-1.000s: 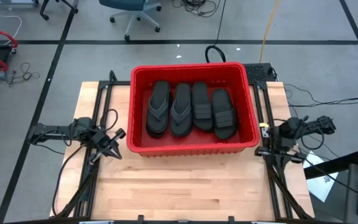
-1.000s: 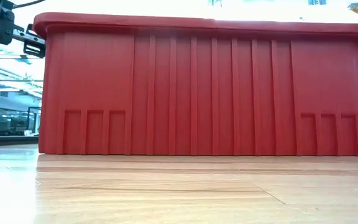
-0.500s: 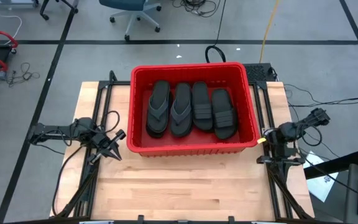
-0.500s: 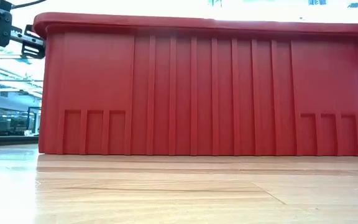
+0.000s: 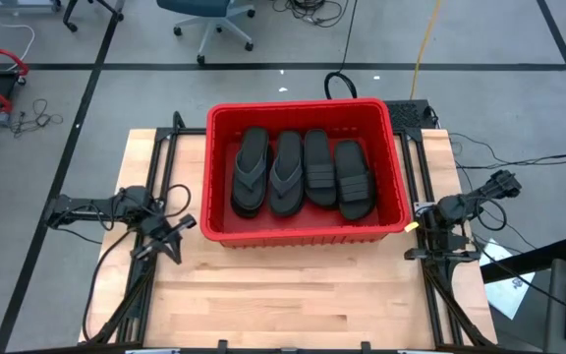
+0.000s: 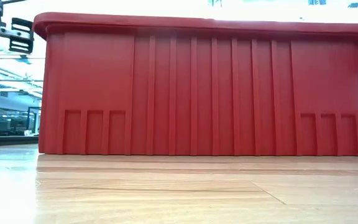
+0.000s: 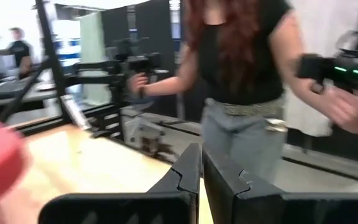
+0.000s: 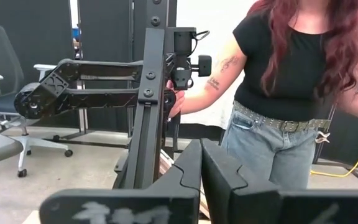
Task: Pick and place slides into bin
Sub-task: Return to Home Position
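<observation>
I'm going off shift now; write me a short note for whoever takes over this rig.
Left gripper: shut, empty, over the table by the left front corner of the bin.
Right gripper: shut, empty, by the bin's right front corner.
Slides: four show, side by side inside the bin.
Done: every slide in view is binned.
Left: no slide in view to pick; probably only parking both arms.

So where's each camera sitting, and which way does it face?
High: above the table, straight down on the bin of sandals; left arm, right arm beside it.
Low: table height, facing the bin wall; left arm at a corner.
Left wrist: past shut left end effector to a person.
Right wrist: past shut right end effector to that person.
Shared: bin in high and low; person in both wrist views.
</observation>
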Robot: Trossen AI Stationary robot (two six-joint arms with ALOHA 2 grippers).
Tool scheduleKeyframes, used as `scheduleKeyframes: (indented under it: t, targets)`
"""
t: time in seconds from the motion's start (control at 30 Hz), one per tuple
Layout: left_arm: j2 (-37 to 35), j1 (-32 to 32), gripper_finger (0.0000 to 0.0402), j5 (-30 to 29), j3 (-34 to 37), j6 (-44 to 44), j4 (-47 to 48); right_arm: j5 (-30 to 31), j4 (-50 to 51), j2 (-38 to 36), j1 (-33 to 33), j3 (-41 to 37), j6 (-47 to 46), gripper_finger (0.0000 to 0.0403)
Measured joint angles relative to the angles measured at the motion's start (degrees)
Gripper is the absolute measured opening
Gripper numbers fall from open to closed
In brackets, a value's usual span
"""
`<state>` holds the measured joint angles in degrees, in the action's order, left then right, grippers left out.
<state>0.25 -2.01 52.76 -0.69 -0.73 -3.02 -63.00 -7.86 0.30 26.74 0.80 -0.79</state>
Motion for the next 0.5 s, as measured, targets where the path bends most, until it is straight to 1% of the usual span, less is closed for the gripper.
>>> scheduleKeyframes:
  t: [0.07, 0.13, 0.37, 0.5]
  targets:
    - [0.0, -0.01, 0.0021, 3.13, 0.0, 1.52, 0.19, -0.02, 0.04, 0.0, 0.0, 0.0, -0.64, 0.0]
    - [0.0, -0.03, 0.0021, 4.76, 0.0, 1.82, 0.34, -0.02, 0.03, 0.0, 0.0, 0.0, -1.85, 0.0]
    - [0.09, 0.01, 0.0021, 4.92, 0.0, 1.59, 0.82, -0.02, -0.23, -0.02, 0.0, 0.0, -2.76, 0.0]
    - [0.09, 0.01, 0.0021, 4.9, 0.0, -1.81, 0.86, -0.02, -0.24, -0.02, 0.0, -0.02, -3.1, 0.0]
